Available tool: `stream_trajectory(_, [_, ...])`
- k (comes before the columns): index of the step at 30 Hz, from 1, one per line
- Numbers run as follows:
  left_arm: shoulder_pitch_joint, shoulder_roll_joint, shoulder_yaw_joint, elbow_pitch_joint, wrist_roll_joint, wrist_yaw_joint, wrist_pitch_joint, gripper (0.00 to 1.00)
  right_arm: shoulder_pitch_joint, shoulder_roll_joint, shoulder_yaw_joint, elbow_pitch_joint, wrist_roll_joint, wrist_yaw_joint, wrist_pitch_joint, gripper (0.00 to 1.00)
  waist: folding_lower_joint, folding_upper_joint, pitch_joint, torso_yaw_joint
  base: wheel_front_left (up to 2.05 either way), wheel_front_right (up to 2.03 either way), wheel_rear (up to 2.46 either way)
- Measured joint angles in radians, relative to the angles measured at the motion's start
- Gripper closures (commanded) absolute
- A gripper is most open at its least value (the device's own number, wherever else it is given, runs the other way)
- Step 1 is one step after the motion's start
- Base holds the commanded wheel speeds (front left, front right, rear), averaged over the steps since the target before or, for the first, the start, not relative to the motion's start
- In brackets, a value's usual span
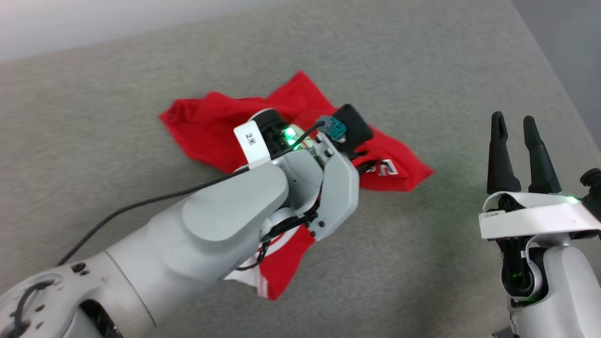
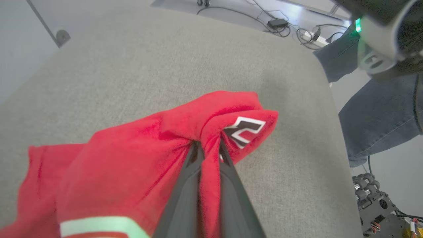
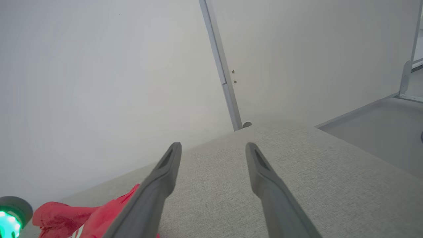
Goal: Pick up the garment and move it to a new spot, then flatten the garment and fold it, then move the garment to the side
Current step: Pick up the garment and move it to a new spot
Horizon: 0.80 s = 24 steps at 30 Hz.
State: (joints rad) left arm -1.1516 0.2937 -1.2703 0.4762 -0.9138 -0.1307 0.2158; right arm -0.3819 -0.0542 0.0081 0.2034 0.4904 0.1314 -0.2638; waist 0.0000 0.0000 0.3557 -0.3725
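Left gripper [image 2: 207, 147] pinches a fold of the crumpled jersey [image 2: 132, 155], which lies on the grey table [image 2: 165, 66] beneath it. Right gripper [image 1: 514, 121] gapes empty, well aside. A person's jeans [image 2: 380, 112] show past the table edge.

Crumpled red garment [image 1: 206, 126] on grey fabric surface [image 1: 422, 263], a table top.

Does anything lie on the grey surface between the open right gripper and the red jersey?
Nothing visible does. The grey surface between the right gripper and the jersey is bare. The left gripper pinches a fold of the jersey.
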Motion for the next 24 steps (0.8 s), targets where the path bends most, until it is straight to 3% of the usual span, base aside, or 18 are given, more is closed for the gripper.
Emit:
stream_trajectory(6, [0.044,0.006,-0.008,0.098,0.002,0.000,0.113,1.00,-0.001,0.001,0.029,-0.004,0.046,0.000,0.000,0.00,0.0000,0.0000,0.059,-0.082,0.00,0.00,0.00])
stream_trajectory(14, [0.050,0.035,0.019,0.100,0.023,-0.002,0.218,1.00,-0.010,0.001,0.040,-0.008,0.063,0.000,0.000,0.00,0.0000,0.0000,0.121,-0.150,0.00,0.00,0.00])
stream_trajectory(15, [0.049,0.037,0.021,0.092,0.014,-0.002,0.225,0.69,-0.011,0.001,0.041,-0.008,0.061,0.000,0.000,0.00,0.0000,0.0000,0.127,-0.151,0.00,0.00,0.00])
stream_trajectory(16, [0.047,0.040,0.022,0.089,-0.014,-0.002,0.225,0.48,-0.013,0.001,0.041,-0.009,0.053,0.000,0.000,0.00,0.0000,0.0000,0.131,-0.150,0.00,0.00,0.00])
stream_trajectory(17, [0.042,0.041,0.021,0.089,-0.046,-0.002,0.221,0.00,-0.013,0.002,0.041,-0.009,0.047,0.000,0.000,0.00,0.0000,0.0000,0.133,-0.146,0.00,0.00,0.00])
stream_trajectory(24, [0.036,0.047,-0.007,0.038,-0.084,-0.009,0.066,0.00,-0.012,0.003,0.036,-0.002,-0.035,0.000,0.000,0.00,0.0000,0.0000,0.127,-0.091,0.00,0.00,0.00])
